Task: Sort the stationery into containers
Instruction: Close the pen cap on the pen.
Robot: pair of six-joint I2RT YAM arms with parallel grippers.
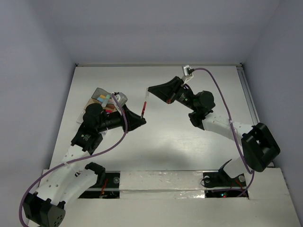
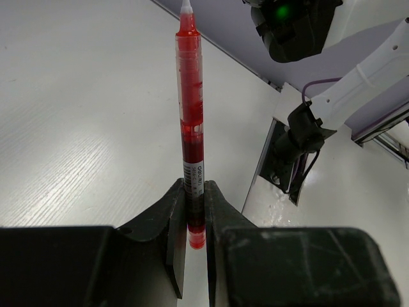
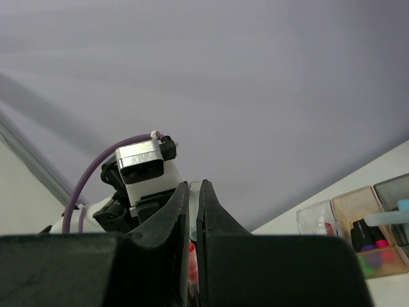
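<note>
The white, faintly wood-grained counter (image 1: 189,142) bears a joined cluster of small clear-grey and tan containers (image 1: 105,100), which rests directly on its far-left part, with pale walls (image 1: 156,28) rising around its left, far and right edges.

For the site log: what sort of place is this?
Probably a robot test booth: a white table boxed in by plain pale walls, a left arm and right arm bolted at its near edge, a red pen between them.
</note>
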